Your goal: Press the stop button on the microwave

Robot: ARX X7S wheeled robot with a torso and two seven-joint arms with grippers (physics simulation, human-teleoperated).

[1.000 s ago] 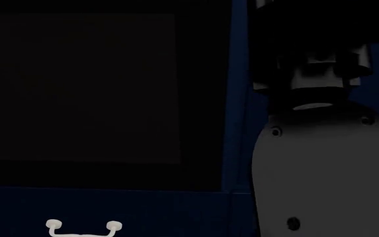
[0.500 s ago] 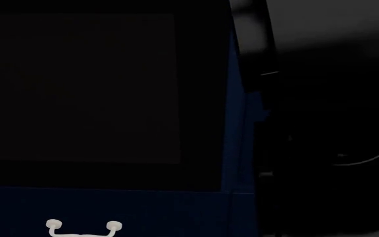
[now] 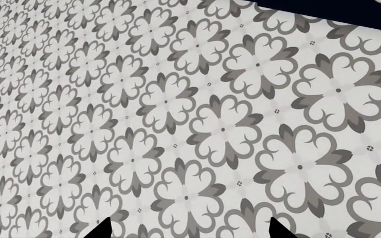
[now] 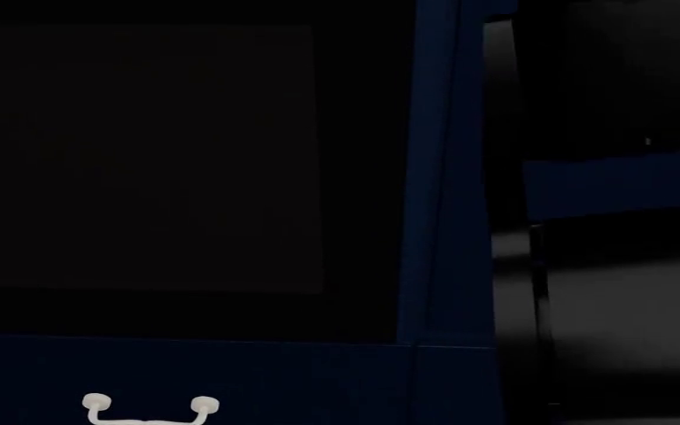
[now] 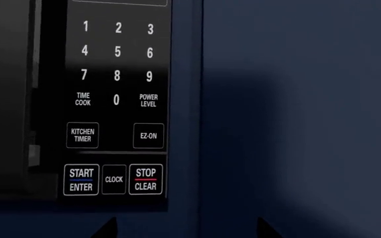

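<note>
In the right wrist view the microwave's black keypad faces me, with number keys above and START ENTER, CLOCK and STOP CLEAR along its lowest row. The STOP CLEAR button is at that row's end beside the blue cabinet side. My right gripper is open, only its two dark fingertips showing, spread wide and held back from the panel, off to the cabinet side of the button. My left gripper is open over a flower-patterned tile floor. The head view shows neither gripper.
The head view is dark: a black appliance front, a blue cabinet post, a blue drawer with a white handle. In the right wrist view a blue cabinet wall stands beside the keypad.
In the head view the right arm, which filled the right side a second ago, has shifted but is still in sight, uncovering some dark cabinet surfaces behind it.
</note>
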